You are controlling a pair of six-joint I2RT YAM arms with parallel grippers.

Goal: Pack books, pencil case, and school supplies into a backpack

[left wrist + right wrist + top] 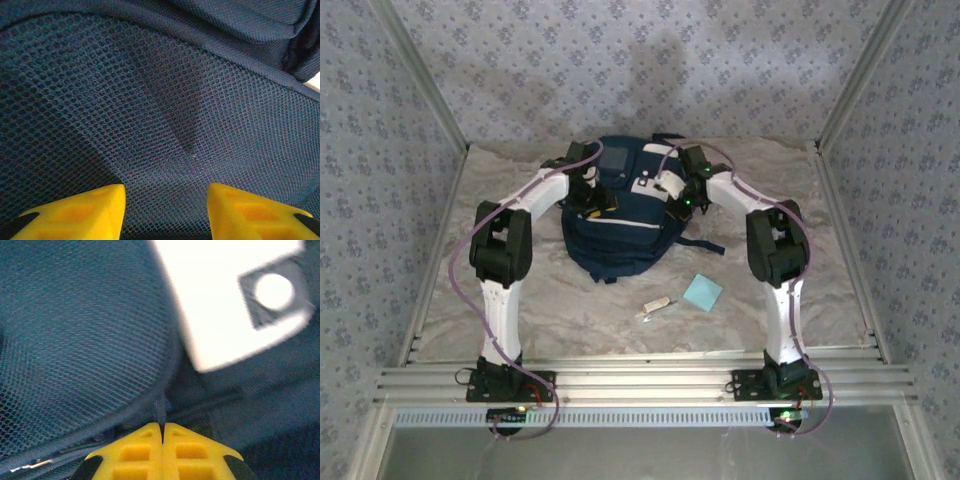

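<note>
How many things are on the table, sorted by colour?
Navy blue: 1, the backpack
Light blue: 1, the square pad
White or cream: 2, the short thick tube and the slim stick
Total: 4

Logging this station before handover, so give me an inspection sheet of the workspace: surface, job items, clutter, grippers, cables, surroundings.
Surface: pale mottled table.
Job's things: navy backpack at far centre; light-blue square pad, short thick tube and slim white stick lying loose in front of it, the pad apart from the other two.
Clutter: nothing seen.
Grippers: left gripper, fingers apart against the backpack's mesh; right gripper, fingers shut at a thin strip by a seam, hold unclear.
Cables: lilac cables looping along both arms.
Surroundings: floral-patterned walls, aluminium rails at the near edge.
</note>
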